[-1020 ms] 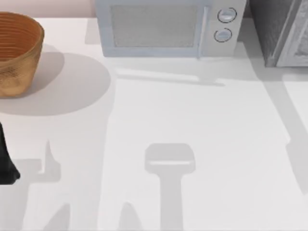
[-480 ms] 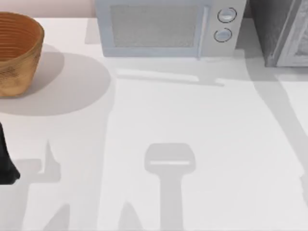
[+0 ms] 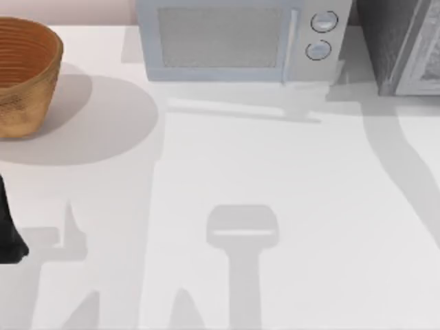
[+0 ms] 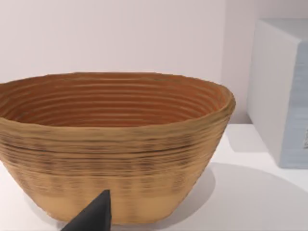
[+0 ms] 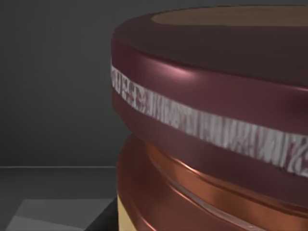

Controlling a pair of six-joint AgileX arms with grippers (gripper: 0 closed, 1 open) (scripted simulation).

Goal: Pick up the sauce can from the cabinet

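The sauce can (image 5: 211, 125) looms very close in the right wrist view. It has a dark reddish-brown lid with a tan patch on top, a pale band, a coppery rim and a tan label below. It stands inside a dark grey space. The cabinet (image 3: 402, 45) is the dark speckled box with a paler front panel at the table's back right corner. A dark tip of my right gripper (image 5: 103, 219) shows beside the can's upper body. My left arm (image 3: 8, 234) stays parked at the table's left edge.
A large woven brown basket (image 3: 24, 75) stands at the back left, and it also faces the left wrist camera (image 4: 113, 144). A pale grey microwave (image 3: 237, 41) with two round knobs stands at the back centre, next to the cabinet.
The long arm shadow on the table's right side has swung up toward the cabinet. The left arm, basket and microwave have not moved.
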